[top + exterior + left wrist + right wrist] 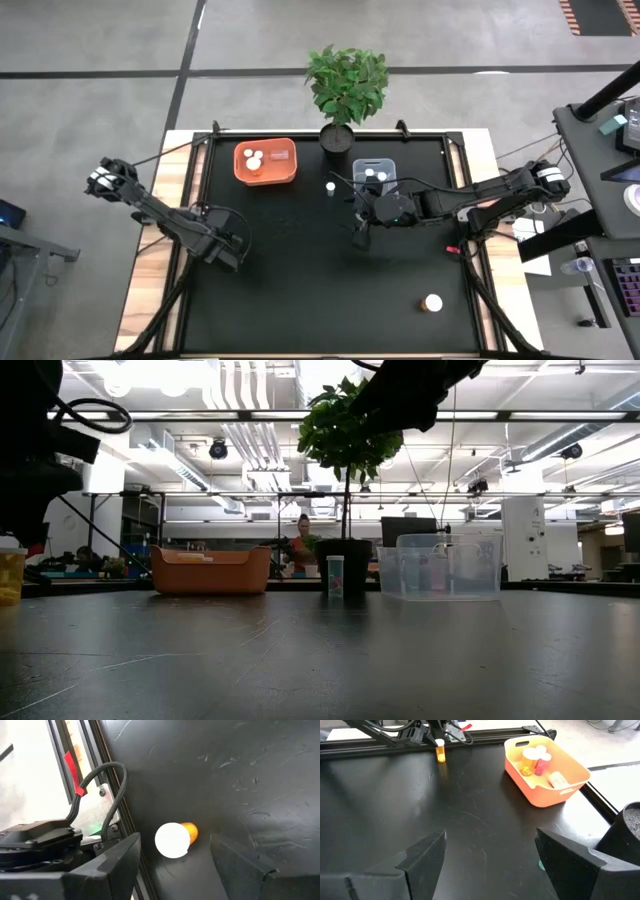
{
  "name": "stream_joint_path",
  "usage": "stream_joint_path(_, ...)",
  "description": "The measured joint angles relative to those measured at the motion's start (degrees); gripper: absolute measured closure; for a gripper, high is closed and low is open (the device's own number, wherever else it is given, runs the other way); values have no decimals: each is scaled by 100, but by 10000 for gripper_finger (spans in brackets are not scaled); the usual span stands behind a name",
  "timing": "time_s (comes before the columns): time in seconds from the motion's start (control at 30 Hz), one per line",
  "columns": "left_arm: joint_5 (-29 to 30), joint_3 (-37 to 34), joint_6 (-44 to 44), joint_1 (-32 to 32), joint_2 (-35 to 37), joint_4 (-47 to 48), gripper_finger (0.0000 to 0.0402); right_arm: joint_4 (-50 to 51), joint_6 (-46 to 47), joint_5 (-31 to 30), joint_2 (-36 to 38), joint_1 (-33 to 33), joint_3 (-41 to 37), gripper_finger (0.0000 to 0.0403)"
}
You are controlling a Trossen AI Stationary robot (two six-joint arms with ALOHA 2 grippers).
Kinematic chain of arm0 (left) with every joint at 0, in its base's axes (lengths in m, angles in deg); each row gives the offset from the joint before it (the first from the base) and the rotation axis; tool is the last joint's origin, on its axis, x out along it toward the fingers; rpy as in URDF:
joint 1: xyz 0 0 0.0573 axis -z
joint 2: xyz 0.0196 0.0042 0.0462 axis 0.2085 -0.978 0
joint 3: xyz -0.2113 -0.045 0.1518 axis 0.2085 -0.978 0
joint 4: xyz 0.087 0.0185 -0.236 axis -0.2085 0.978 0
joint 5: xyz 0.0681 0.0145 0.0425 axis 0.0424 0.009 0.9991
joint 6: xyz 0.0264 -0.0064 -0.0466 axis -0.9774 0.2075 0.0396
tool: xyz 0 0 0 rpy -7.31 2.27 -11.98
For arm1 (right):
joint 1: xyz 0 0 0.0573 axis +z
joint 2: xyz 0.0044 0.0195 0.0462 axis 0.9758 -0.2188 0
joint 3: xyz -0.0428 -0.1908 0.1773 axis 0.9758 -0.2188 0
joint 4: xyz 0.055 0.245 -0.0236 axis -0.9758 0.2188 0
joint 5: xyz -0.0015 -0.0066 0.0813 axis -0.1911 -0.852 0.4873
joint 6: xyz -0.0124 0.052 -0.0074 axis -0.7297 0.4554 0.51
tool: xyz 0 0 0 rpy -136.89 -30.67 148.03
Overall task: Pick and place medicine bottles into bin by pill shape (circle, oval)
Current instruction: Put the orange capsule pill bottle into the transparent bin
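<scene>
The left gripper [175, 865] is lowered at the table's [300, 290] left edge, fingers apart around an amber, white-capped bottle [175, 839] without clamping it. The right gripper [362, 236] hangs open near the table's middle, beside the clear bin [375, 168].

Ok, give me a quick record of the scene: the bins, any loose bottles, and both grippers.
orange bin: back left, several bottles inside
clear bin: back, right of the plant, bottles inside
plant: back centre, potted
middle bottle: upright on the table between the bins
front bottle: front right of the table
amber bottle: white cap, at the table's left edge
left gripper: open, fingers either side of the amber bottle, not touching it
right gripper: open, empty, over mid-table
</scene>
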Motion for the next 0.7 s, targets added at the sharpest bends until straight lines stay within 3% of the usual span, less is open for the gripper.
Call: stream_joint_path(0.7, -99, -323, 98, -1, -439, -448, 179, 1, -32, 0, -28, 0, -2, 106)
